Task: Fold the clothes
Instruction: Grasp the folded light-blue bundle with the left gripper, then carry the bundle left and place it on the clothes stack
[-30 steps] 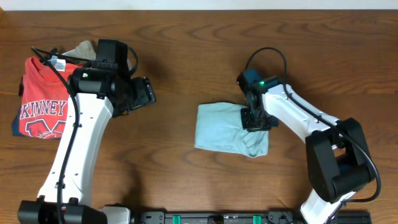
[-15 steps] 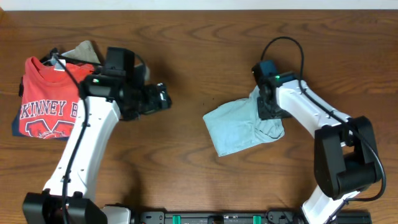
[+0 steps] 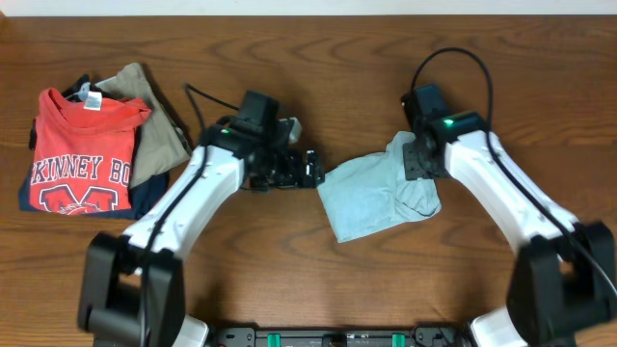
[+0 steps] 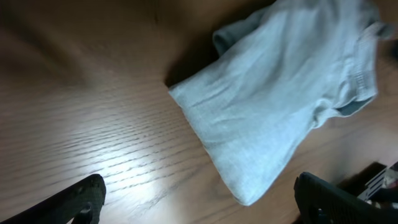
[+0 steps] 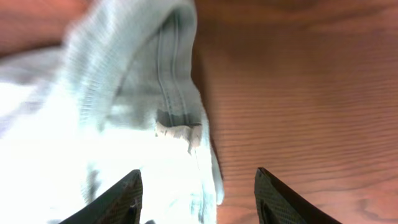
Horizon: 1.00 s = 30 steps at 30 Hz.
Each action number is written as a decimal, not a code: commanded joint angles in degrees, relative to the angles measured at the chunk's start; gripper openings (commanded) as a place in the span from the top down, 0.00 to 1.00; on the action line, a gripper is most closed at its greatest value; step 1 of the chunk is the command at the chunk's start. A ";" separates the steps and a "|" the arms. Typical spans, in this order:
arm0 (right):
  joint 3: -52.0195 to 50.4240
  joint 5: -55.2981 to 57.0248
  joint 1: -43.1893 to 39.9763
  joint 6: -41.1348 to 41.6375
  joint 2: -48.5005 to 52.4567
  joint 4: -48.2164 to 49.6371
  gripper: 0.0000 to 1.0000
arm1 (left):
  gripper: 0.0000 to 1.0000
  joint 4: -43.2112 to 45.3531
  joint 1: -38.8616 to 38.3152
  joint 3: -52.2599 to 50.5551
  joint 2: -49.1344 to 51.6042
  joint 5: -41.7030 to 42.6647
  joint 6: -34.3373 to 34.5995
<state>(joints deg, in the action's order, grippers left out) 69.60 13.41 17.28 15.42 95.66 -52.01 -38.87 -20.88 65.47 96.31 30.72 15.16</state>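
The clothes [image 3: 371,198], one pale blue-grey garment, lie loosely folded and crumpled right of the table's middle. My left gripper [image 3: 313,172] hovers just left of its left edge, jaws wide open and empty. In the left wrist view the clothes [image 4: 280,93] fill the upper right, with the left gripper [image 4: 202,200] spread low over bare wood near a fabric corner. My right gripper [image 3: 416,166] stands over the garment's upper right part. In the right wrist view its jaws [image 5: 198,202] are apart, and the seamed edge of the clothes [image 5: 124,124] lies loose between them.
At the far left lies a pile: a red T-shirt with white lettering [image 3: 82,154], an olive-tan folded garment [image 3: 154,125] and dark blue cloth [image 3: 145,198] under them. A black rail [image 3: 337,337] runs along the table's front edge.
My left arm has swung right from the pile to the garment's left edge, opening wider. My right gripper has dragged the garment back and turned it, then opened its jaws.
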 commanded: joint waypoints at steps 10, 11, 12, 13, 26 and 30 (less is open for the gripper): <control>0.59 -0.17 -3.02 -0.50 -5.70 -1.81 0.41 | 0.02 9.35 -5.09 -0.42 14.36 12.70 5.16; 0.59 -0.17 -3.02 -0.50 -5.70 -2.05 0.41 | 0.02 10.49 -5.73 -0.42 15.06 13.49 5.35; 0.59 -0.15 -3.04 -0.50 -5.70 -2.23 0.41 | 0.02 11.82 -6.58 -0.42 15.89 14.36 5.60; 0.59 -0.15 -3.04 -0.52 -5.70 -2.38 0.41 | 0.02 12.81 -7.48 -0.42 16.57 14.60 6.29; 0.59 0.13 -4.20 -1.38 -5.70 -4.59 0.42 | 0.94 17.49 -7.65 -0.17 16.04 0.61 6.75; 0.59 0.09 -5.95 -1.38 -5.70 -5.07 0.42 | 0.94 14.21 -2.47 0.55 10.58 -8.74 4.55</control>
<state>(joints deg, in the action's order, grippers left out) 69.65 13.17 12.86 14.79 90.70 -56.86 -23.64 -27.38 65.43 110.93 32.99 21.74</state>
